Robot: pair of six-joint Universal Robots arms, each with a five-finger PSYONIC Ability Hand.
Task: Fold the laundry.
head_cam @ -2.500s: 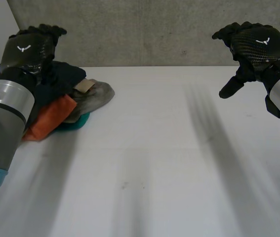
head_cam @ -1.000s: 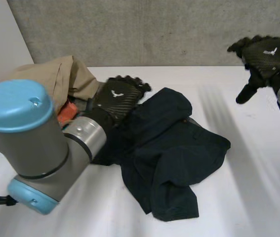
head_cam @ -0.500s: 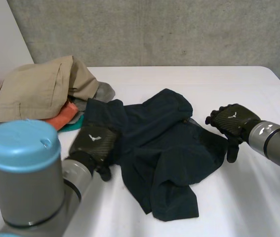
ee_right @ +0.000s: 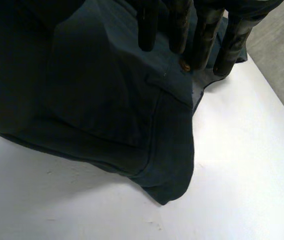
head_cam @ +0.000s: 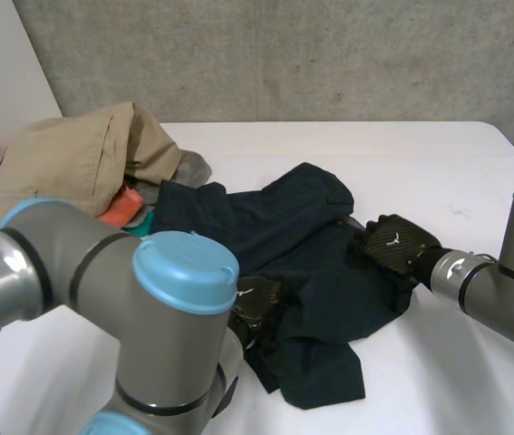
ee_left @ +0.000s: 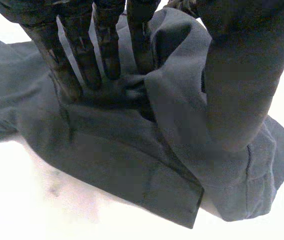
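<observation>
left hand (ee_left: 237,75) rests open on dark garment (head_cam: 320,272) | right hand (head_cam: 394,245) flat on its edge

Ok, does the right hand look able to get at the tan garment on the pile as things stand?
Probably not without a long reach: the right hand rests on the edge of the dark garment, while the tan garment tops the pile across the table, beyond it.

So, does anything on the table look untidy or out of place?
The dark garment lies crumpled on the table, its folds overlapping instead of spread flat. Beside it, at the far left, a loose heap of clothes sits unsorted.
</observation>
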